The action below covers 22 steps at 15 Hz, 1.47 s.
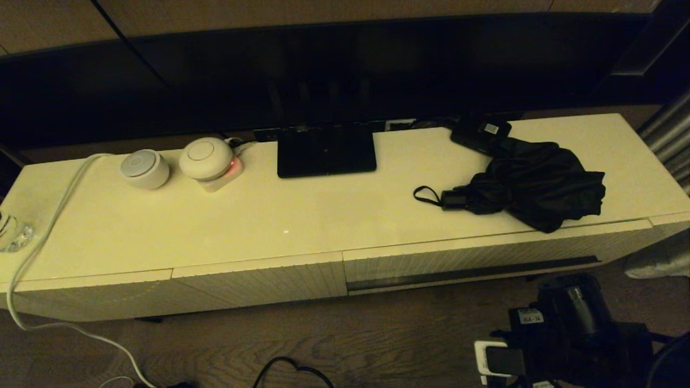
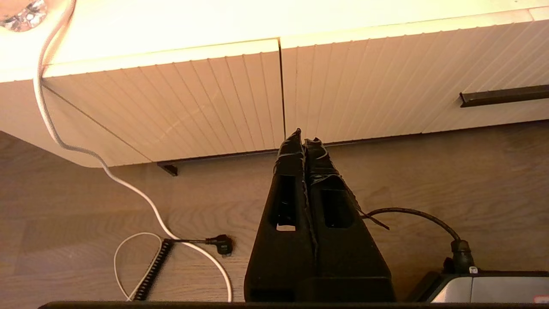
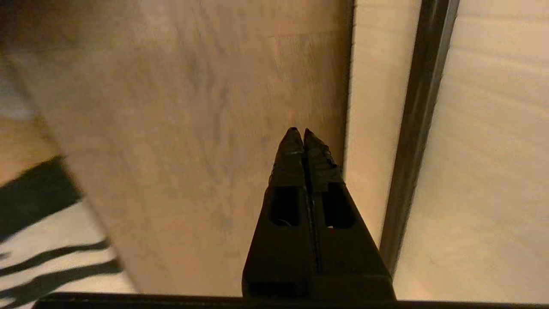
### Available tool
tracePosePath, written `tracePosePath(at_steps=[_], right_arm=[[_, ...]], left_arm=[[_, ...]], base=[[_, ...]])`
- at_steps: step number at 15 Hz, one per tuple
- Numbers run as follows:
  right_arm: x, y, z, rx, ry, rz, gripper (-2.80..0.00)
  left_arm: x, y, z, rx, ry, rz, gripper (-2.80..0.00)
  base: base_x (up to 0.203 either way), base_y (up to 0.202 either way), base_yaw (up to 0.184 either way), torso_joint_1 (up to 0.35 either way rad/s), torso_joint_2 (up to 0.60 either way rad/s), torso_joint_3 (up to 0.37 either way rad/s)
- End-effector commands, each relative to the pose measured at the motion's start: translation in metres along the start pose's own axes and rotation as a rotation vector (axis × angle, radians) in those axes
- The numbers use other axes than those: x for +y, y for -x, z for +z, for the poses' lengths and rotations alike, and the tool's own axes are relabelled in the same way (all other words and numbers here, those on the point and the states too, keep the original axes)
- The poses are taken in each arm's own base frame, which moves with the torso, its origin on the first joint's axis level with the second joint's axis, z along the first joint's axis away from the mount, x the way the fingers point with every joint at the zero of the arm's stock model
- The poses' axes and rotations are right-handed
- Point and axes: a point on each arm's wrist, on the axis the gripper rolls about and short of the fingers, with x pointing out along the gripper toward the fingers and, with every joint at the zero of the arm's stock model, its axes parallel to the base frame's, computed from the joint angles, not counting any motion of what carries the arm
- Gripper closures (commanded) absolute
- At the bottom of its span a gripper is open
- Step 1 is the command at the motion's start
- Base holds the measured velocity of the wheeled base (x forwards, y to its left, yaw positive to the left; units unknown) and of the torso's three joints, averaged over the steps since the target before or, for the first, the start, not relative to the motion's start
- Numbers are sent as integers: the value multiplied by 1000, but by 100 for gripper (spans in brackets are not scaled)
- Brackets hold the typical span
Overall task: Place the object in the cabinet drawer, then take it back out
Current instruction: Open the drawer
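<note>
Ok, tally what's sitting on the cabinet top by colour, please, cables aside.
Black: 3 - umbrella, small box with white label, flat rectangular device.
White: 2 - round gadget, round gadget on a red-lit base.
Clear: 1 - glass item at the left edge.
Total: 6

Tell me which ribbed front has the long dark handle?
The cabinet drawer, the wide front below the black umbrella. The shorter ribbed panel left of it has no slot.

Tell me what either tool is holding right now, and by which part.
Nothing. Left tool and right tool are shut empty; the umbrella lies on the cabinet top.
</note>
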Motion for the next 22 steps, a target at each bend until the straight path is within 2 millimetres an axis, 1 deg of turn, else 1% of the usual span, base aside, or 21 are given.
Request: tracePosePath(at_steps=[1,4,5,10,14,20,22], right_arm=[[8,-18,-5,19,64,41,0],[5,-20,-9,-16,112,45,0],[3,-21,-11,-27,149,47,-280],[-9,-33,-17,-89,150,37,-280],[-20,-42,-24,-75,182,4,-280],[-40,-70,-33,-50,148,-43,-280],[-45,-75,-35,-44,142,-54,-280]], left_arm=[[0,0,-1,3,0,1,0],[0,0,-1,3,0,1,0],[0,0,-1,3,0,1,0],[0,0,-1,3,0,1,0],[0,0,-1,3,0,1,0],[0,0,-1,3,0,1,0],[0,0,-1,3,0,1,0]], base=[[0,0,0,0,0,0],[0,0,0,0,0,0],[0,0,0,0,0,0],[0,0,0,0,0,0],[0,0,0,0,0,0],[0,0,0,0,0,0],[0,0,0,0,0,0]])
